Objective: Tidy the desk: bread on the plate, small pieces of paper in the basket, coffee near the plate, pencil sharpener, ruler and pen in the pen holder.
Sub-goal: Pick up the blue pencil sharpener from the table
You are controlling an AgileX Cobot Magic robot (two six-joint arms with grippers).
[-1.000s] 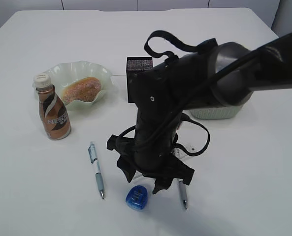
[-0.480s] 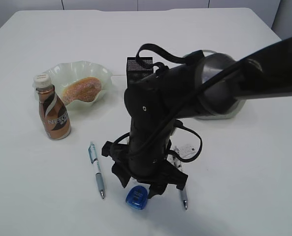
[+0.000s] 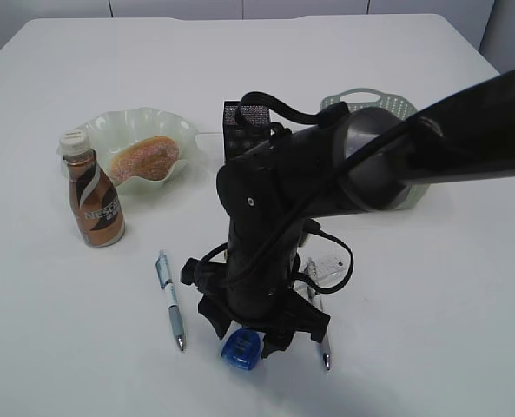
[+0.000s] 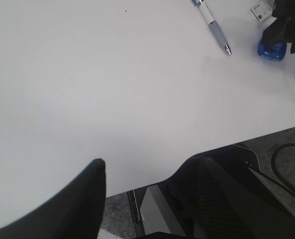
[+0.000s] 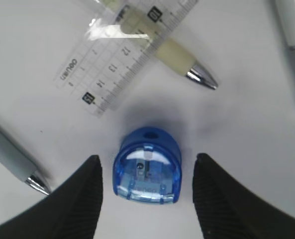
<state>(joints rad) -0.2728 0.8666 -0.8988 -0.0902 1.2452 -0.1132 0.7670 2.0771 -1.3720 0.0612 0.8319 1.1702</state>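
A blue pencil sharpener [image 3: 240,350] [image 5: 147,167] lies on the desk [image 3: 431,295] between the fingers of my right gripper [image 3: 245,335] [image 5: 147,162], which is open and not touching it. Just beyond it, a clear ruler [image 5: 122,59] rests across a pen [image 5: 159,47]. Another pen [image 3: 170,300] lies to the left. The bread [image 3: 144,156] sits in the plate [image 3: 135,117], with the coffee [image 3: 94,195] beside it. The pen holder [image 3: 244,117] and basket [image 3: 370,100] stand behind my arm. No paper shows. My left gripper [image 4: 147,169] hangs open over the desk's front edge.
In the left wrist view the sharpener [image 4: 272,50] and a pen [image 4: 214,27] lie far off at the upper right, across bare white tabletop. The right arm hides most of the basket and the desk's middle. A grey pen tip [image 5: 35,181] lies close to my right gripper's left finger.
My right arm has come down and slightly left, so its open fingers now straddle the sharpener. More of the basket shows behind it. Nothing on the desk has moved.
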